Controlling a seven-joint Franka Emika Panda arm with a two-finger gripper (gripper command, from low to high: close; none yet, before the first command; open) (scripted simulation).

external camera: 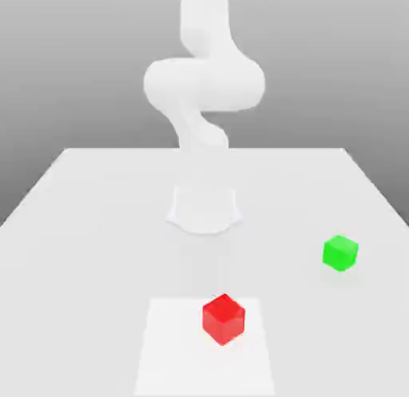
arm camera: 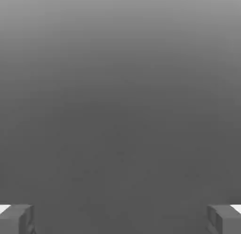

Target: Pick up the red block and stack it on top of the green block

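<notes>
Pincer [arm camera: 120, 219] is wide open, nothing between its fingertips [arm camera: 16, 219], and it's looking at blank grey, not at either cube. The arm [external camera: 204, 76] sits folded high at the far end of the desk [external camera: 88, 220].

Red block [external camera: 223, 318] sits near the front of the desk on a lighter square patch [external camera: 172, 347], rotated so a corner faces the exterior camera. Green block [external camera: 340, 252] is well apart from it, toward the exterior view's right and a bit further back.

Risks as I see them:
- The red block is yawed. If you don't align the wrist to its faces, the fingers likely catch corners and it twists or squirts out.
- Glossy faces, so a shallow grip may slip in transit.
- An off-centre release on green would topple the stack.

Nothing stands between the two cubes; the path looks clear.
</notes>
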